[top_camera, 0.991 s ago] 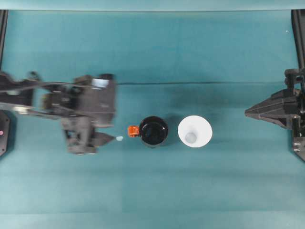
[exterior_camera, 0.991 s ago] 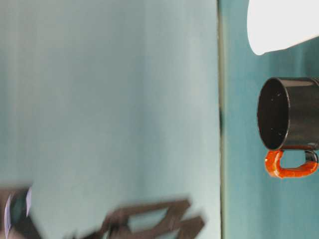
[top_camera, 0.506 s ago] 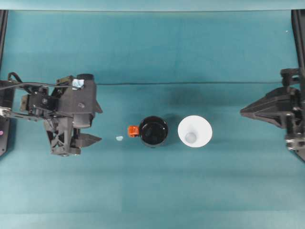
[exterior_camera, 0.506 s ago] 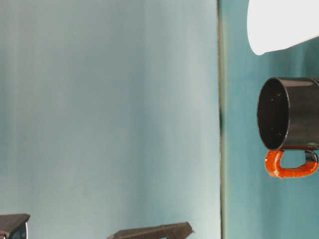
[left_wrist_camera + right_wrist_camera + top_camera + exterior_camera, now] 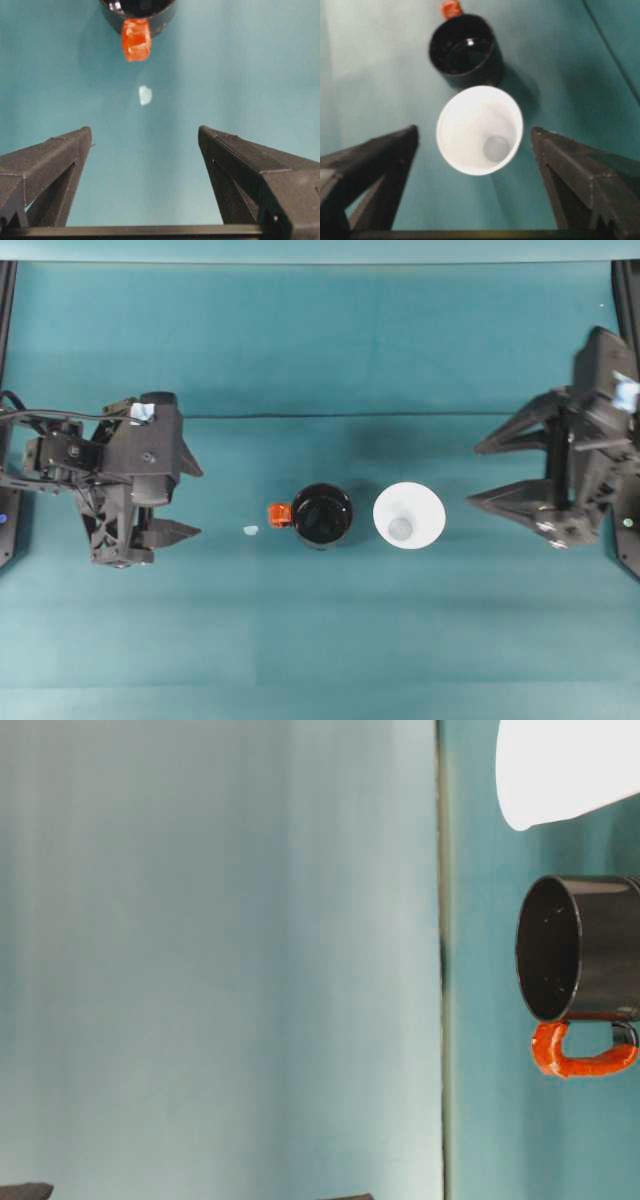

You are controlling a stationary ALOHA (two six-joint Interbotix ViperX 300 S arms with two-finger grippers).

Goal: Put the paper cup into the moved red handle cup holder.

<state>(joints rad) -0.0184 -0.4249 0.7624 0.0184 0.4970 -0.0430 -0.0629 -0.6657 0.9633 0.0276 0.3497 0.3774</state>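
While it waits to be picked up, the plain white tapered paper cup (image 5: 409, 517) stands upright on the teal table (image 5: 320, 640), mouth up, just beside the glossy black round cup holder with the red-orange handle tab (image 5: 321, 515), on the side away from that tab; whether the two touch, I can't tell. Nothing sits in the holder, so the drop-in is not yet done. Look at the cup: wide round rim, walls narrowing to a small greyish base, no dents visible. Its rim looks a touch wider than the holder's mouth, so I'd expect it to seat on its taper. Out past the cup, the right gripper (image 5: 475, 476) has its jaws spread wide, lined up on the cup, holding nothing. Beyond the handle tab lies a small pale scrap (image 5: 250, 530), then the left gripper (image 5: 196, 502), jaws apart and empty too, well clear.
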